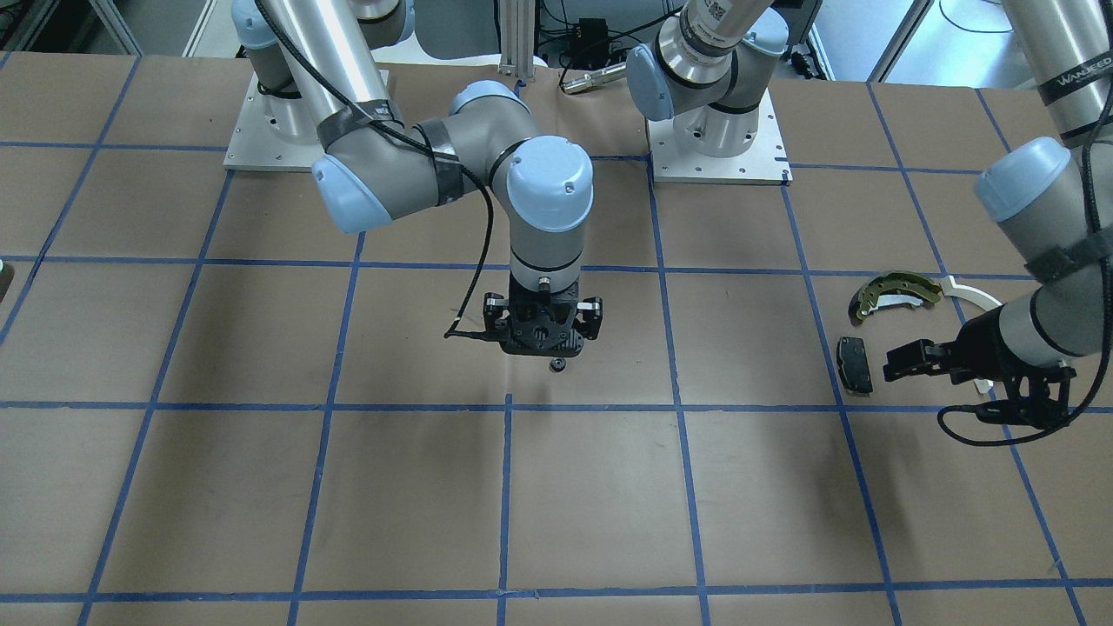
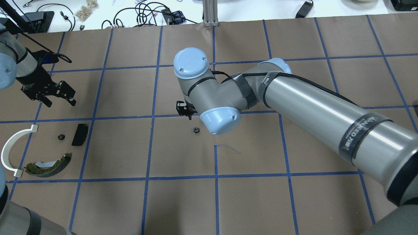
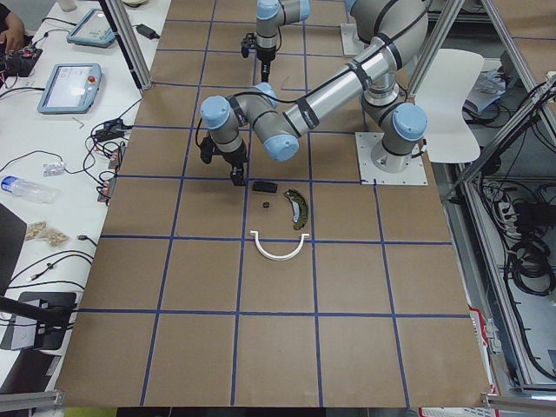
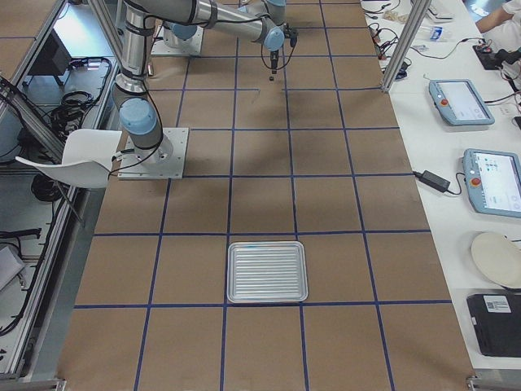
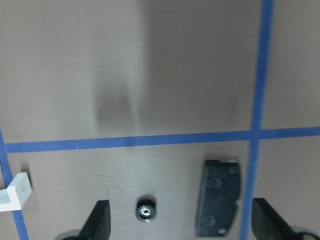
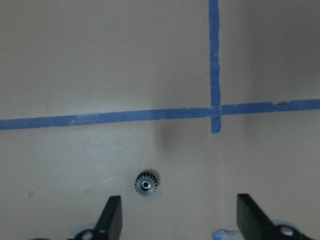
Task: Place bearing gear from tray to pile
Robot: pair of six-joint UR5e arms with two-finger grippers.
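Note:
A small black bearing gear [image 6: 146, 183] lies on the brown paper at mid-table [image 2: 196, 130], apart from my right gripper [image 6: 180, 217], which hangs open just above and beside it [image 1: 543, 335]. The pile holds an olive-and-black brake shoe [image 2: 49, 163], a black pad [image 2: 80, 134], a white arc [image 2: 13, 147] and a second small gear [image 2: 60, 136]. My left gripper [image 2: 60, 102] is open and empty above the pile; its wrist view shows that gear [image 5: 145, 210] and the pad [image 5: 218, 197] between its fingers [image 5: 100, 220]. The metal tray [image 4: 267, 271] shows nothing on it.
The table is covered in brown paper with a blue tape grid [image 1: 506, 487]. The arm base plates [image 1: 717, 148] stand at the robot's side. Cables and tablets lie beyond the far table edge [image 2: 147, 13]. The tray lies far towards the robot's right end.

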